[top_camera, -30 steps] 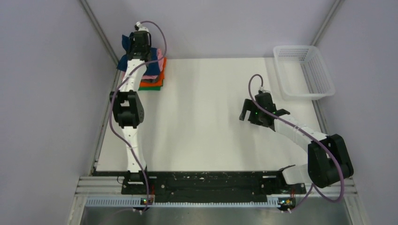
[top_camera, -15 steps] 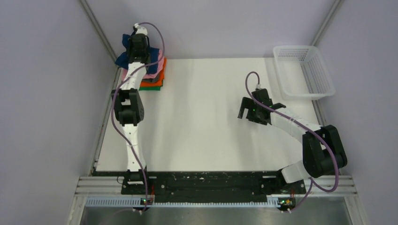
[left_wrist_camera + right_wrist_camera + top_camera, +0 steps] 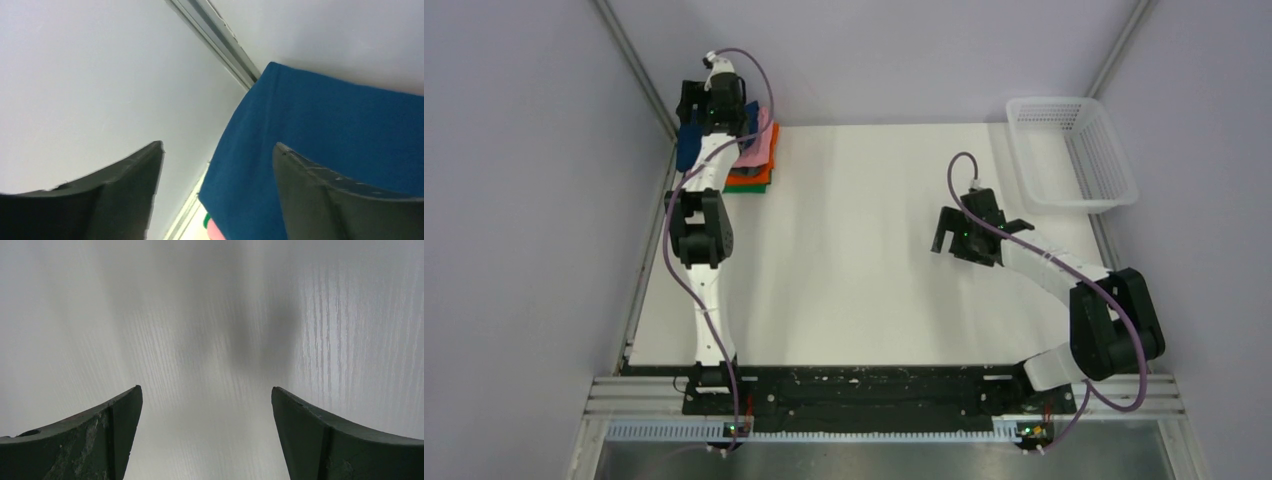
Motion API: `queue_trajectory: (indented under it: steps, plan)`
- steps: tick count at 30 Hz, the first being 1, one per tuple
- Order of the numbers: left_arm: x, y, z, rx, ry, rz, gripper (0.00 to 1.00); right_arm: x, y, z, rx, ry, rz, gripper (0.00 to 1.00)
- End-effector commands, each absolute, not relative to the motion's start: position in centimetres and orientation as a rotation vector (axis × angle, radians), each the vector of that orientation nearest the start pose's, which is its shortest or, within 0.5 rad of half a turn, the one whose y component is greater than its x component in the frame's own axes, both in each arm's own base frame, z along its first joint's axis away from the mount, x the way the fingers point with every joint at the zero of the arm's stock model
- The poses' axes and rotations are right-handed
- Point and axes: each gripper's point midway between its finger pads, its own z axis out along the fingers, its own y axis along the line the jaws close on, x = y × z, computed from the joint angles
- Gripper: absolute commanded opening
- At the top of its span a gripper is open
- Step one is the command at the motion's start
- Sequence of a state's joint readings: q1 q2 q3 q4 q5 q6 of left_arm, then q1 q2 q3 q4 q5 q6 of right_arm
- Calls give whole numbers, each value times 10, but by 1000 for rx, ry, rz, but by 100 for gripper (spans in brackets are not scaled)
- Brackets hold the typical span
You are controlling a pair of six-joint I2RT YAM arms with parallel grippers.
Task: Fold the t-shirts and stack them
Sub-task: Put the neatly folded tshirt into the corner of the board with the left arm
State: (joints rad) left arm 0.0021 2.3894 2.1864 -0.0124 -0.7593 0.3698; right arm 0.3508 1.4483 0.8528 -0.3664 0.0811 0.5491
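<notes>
A stack of folded t-shirts lies in the table's far left corner: green (image 3: 744, 187) at the bottom, then orange (image 3: 769, 168) and pink (image 3: 761, 140). The navy blue t-shirt (image 3: 688, 142) lies on the stack's left side against the wall, and it fills the right of the left wrist view (image 3: 325, 125). My left gripper (image 3: 709, 103) hovers over that corner, open, with nothing pinched between its fingers (image 3: 125, 195). My right gripper (image 3: 972, 226) hangs open over bare table at centre right; its wrist view (image 3: 206, 390) shows only white tabletop.
A white mesh basket (image 3: 1114, 190) stands at the far right edge of the table. Grey walls and an aluminium frame post (image 3: 220, 45) close in right behind the stack. The white table (image 3: 854, 250) stretches between the two arms.
My left gripper has opened and let go of the navy t-shirt, which dropped from its raised bunch onto the stack's left side. The right arm shifted slightly earlier, then held still.
</notes>
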Motion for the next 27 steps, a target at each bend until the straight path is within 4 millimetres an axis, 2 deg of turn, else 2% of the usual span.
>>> queue_trajectory:
  steps: [1,6,9,14,16,21,25,27]
  plan:
    - [622,137,263,-377,1754,892,97,325,121,85,271,2452,258,99]
    - [616,100,258,-370,1838,572,99,324,116,97,271,2397,255,99]
    - [612,77,250,-367,1874,398,99,317,114,98,262,2383,261,99]
    - [610,48,214,-344,2000,207,99,303,104,95,259,2372,248,99]
    - [610,22,200,-304,2046,143,99,299,101,93,262,2369,247,99]
    - [608,-4,160,-266,2145,-4,99,294,96,92,274,2365,246,99]
    - [607,-39,137,-183,2206,-189,99,290,95,88,280,2374,245,99]
    - [605,-46,127,-184,2224,-196,99,289,95,86,285,2380,250,99]
